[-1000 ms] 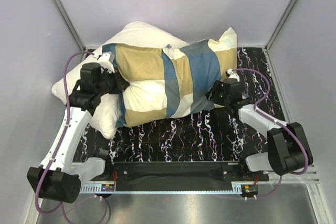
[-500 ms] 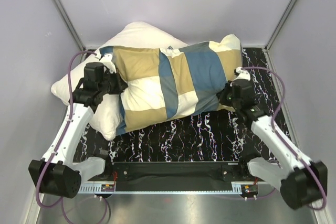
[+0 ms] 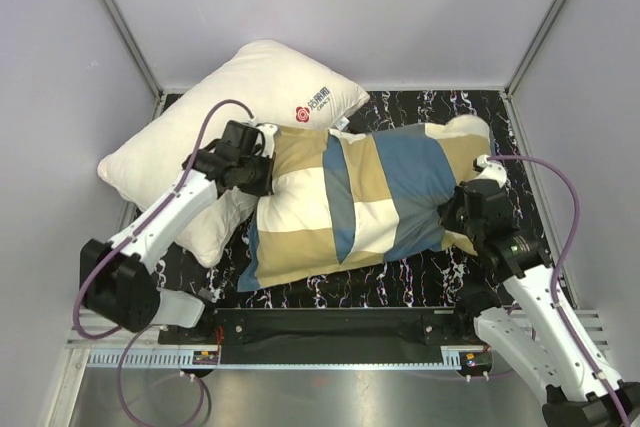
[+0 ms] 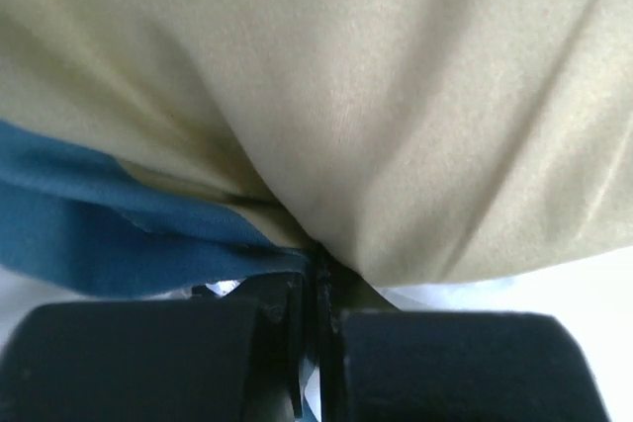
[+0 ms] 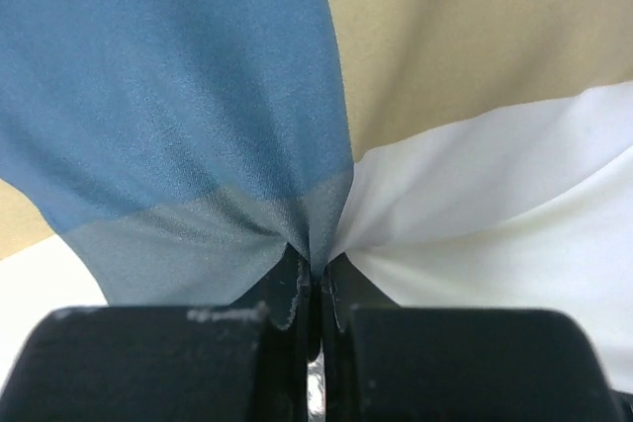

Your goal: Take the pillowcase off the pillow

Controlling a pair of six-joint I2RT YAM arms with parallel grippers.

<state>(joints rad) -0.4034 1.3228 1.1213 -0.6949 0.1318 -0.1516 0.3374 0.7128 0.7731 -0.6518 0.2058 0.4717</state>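
Note:
The checked teal, tan and cream pillowcase lies stuffed across the middle of the table. It covers the pillow almost wholly; an off-white corner bulges at its far right end. My left gripper is shut on the case's left end, where tan and blue cloth bunches into the closed jaws. At the right end my right gripper is shut too, pinching a fold where blue cloth meets cream cloth.
A second white pillow with a red printed logo lies at the back left, partly under the cased one. The tabletop is black marbled. Grey walls close in left, right and behind. The arm bases sit on a black rail at the near edge.
Both grippers closed on the pillowcase. The cased pillow has been dragged right and toward the near edge, uncovering the red logo on the back pillow. Both arms moved with it.

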